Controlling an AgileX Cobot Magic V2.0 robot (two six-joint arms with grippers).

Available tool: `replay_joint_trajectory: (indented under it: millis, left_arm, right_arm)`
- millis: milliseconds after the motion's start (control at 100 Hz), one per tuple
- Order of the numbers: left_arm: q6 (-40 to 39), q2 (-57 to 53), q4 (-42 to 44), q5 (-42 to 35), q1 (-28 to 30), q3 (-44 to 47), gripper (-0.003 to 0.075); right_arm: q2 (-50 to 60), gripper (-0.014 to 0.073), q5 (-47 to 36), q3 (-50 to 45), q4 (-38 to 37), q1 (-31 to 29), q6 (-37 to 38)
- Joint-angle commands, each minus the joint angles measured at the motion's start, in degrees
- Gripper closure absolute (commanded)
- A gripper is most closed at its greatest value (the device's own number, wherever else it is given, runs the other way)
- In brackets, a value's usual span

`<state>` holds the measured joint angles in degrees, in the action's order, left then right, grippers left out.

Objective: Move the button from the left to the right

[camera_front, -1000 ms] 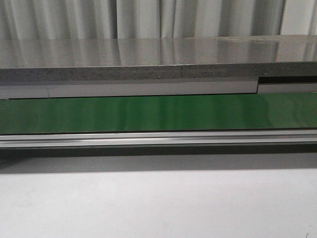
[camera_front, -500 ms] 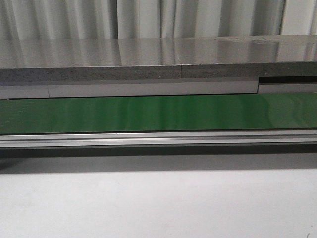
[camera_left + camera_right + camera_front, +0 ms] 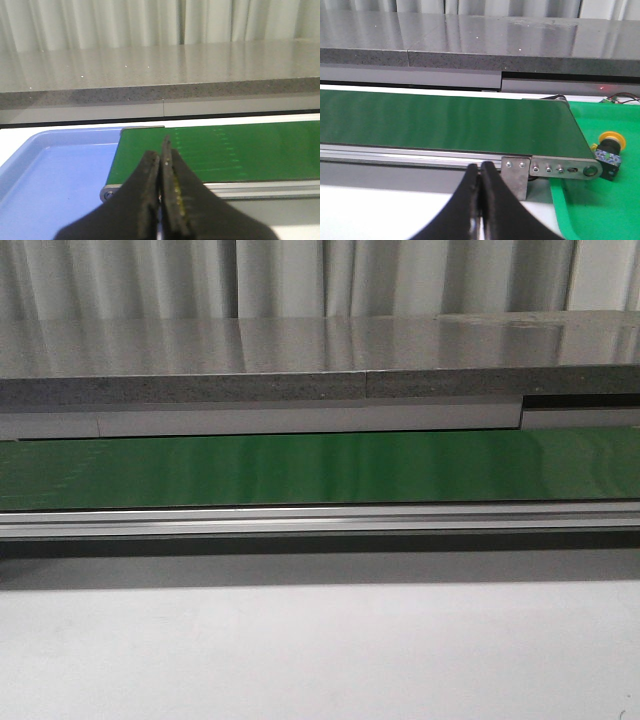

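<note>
Button (image 3: 608, 150) on green tray (image 3: 600, 210) by belt (image 3: 445, 122); both claws (image 3: 161, 165) (image 3: 480, 172) closed, empty.

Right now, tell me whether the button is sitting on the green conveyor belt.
No. In the right wrist view the button rests on the green tray just past the end of the conveyor belt.
</note>
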<state>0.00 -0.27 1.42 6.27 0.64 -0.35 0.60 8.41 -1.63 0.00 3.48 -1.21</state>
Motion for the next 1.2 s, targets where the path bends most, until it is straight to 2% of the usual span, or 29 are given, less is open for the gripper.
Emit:
replay_joint_trajectory:
  millis: [0, 1190]
  left_arm:
    - [-0.92, -1.49, -0.10, -4.90, 1.09, 1.32, 0.0741]
    - [-0.92, -1.91, -0.38, -6.27, 1.42, 3.40, 0.0741]
  right_arm:
    - [1.14, 0.0662, -4.77, 0.89, -0.44, -0.30, 0.00]
    - [1.14, 0.0662, -4.77, 0.89, -0.44, -0.30, 0.00]
